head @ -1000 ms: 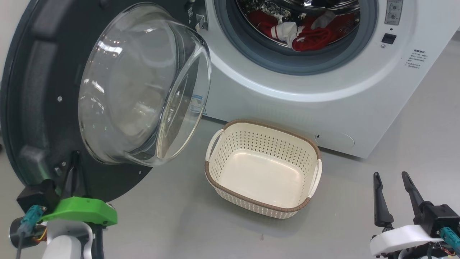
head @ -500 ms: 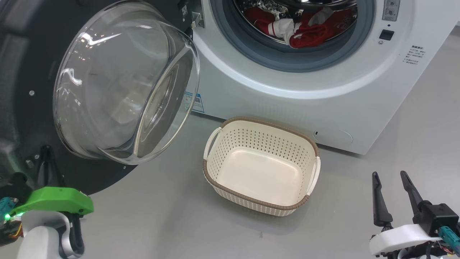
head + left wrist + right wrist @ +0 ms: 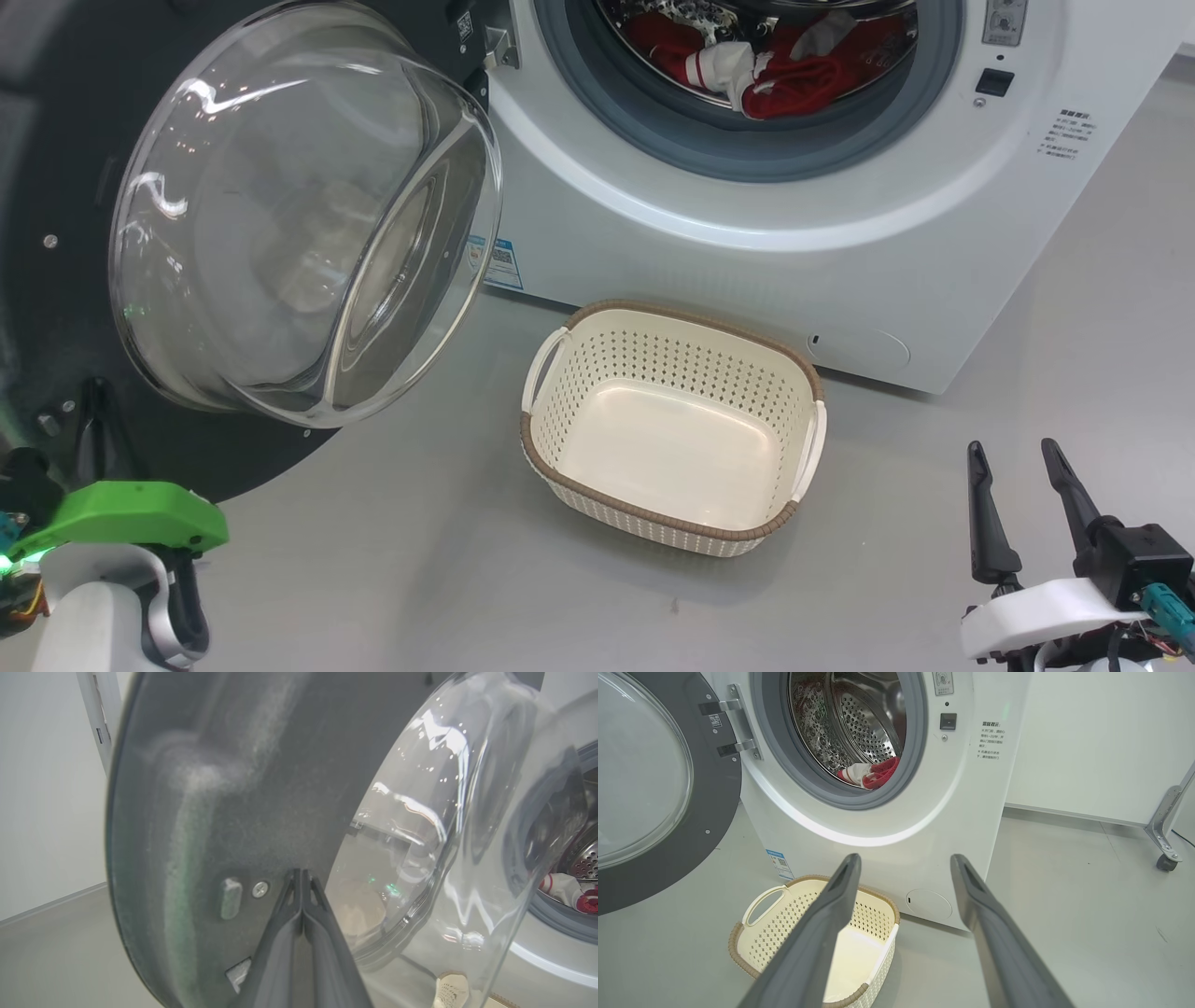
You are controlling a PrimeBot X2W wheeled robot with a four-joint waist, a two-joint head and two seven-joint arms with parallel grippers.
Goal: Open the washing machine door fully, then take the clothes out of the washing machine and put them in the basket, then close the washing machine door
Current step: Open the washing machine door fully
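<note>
Pressing together with no gap between them, the two long dark fingers of the left gripper [image 3: 302,873] point at the inner face of the large round glossy black washing machine door [image 3: 233,788], just beside a silver screw head [image 3: 260,889]. Whether the tips touch that face cannot be told. In the head view this gripper [image 3: 93,420] shows as one dark sliver against the door's lower edge, above a bright green wrist cover [image 3: 131,523]. The right gripper [image 3: 1013,448] hangs over bare grey floor [image 3: 420,560] with its jaws wide apart and holding nothing, well apart from everything else.

The door stands swung open to the left. Its clear domed glass bowl [image 3: 299,215] bulges toward the camera and blocks much of the black panel behind it. The small cream perforated plastic basket [image 3: 672,525] with a brown woven-look rim sits empty on the floor, just in front of the big white front-loading washing machine [image 3: 747,271]. The red and white fabric clothes [image 3: 794,75] lie in the perforated steel drum, its upper part cut off by the frame.

A small blue label sticker [image 3: 502,266] sits low on the machine's front, and several lines of dark print [image 3: 1064,135] lie to the right of the opening; both are too small to read. A wheeled metal frame leg [image 3: 1164,830] stands by the wall.
</note>
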